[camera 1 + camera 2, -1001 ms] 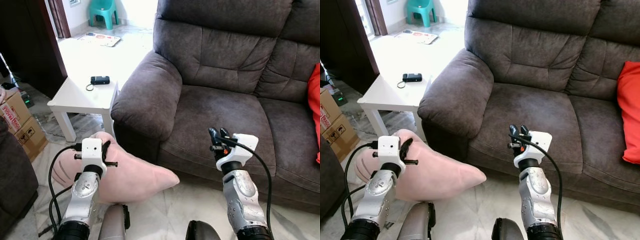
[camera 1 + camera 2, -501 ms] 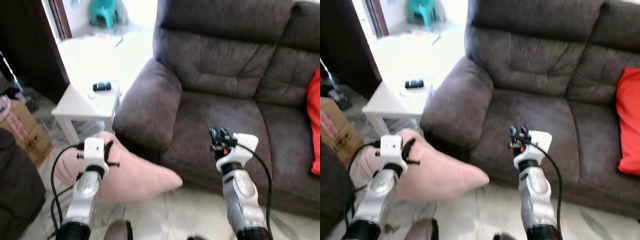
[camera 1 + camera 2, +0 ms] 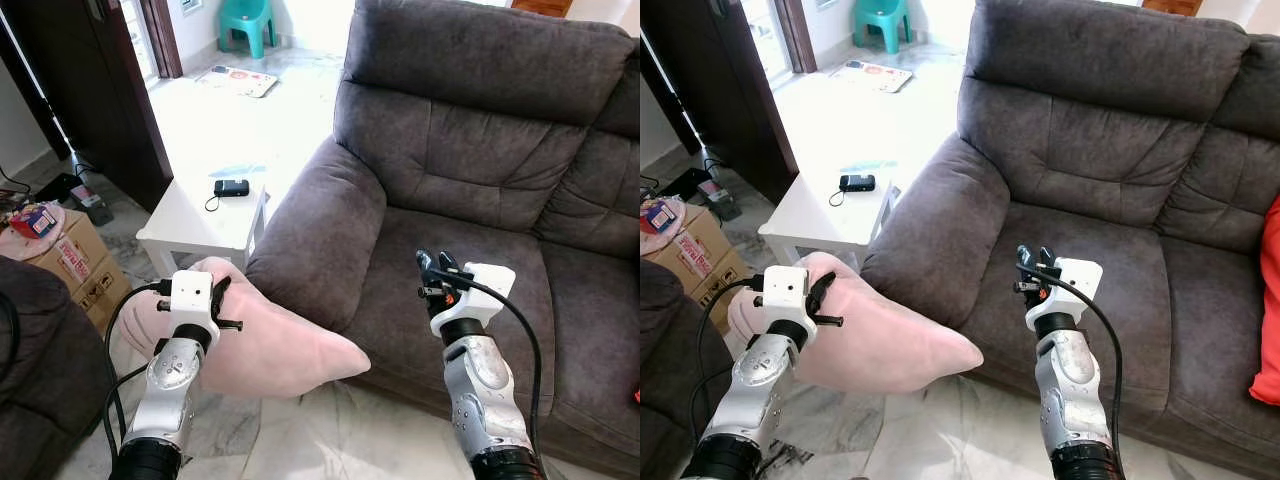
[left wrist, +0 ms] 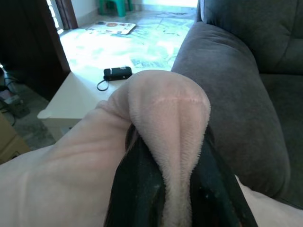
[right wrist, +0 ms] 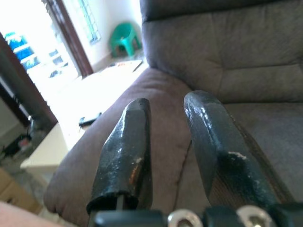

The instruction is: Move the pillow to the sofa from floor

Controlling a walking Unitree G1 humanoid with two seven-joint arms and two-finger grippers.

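Pale pink pillow [image 3: 265,340], dk grey-brown sofa [image 3: 470,190], white side table [image 3: 205,215], teal stool [image 3: 249,20] at 11 o'clock.

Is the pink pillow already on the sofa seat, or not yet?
Not yet. The pink pillow hangs beside the sofa armrest, pinched in the left gripper, its tip above the floor; the seat cushion is bare.

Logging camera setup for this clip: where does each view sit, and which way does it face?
Left eye: on the head, looking down at the sofa, pink pillow and both arms.
Right eye: same scene; white side table shared.
Left wrist: along the left tool, pinching a pillow fold, toward the table.
Right wrist: along the right tool, open, toward the sofa armrest.
All four share the sofa.
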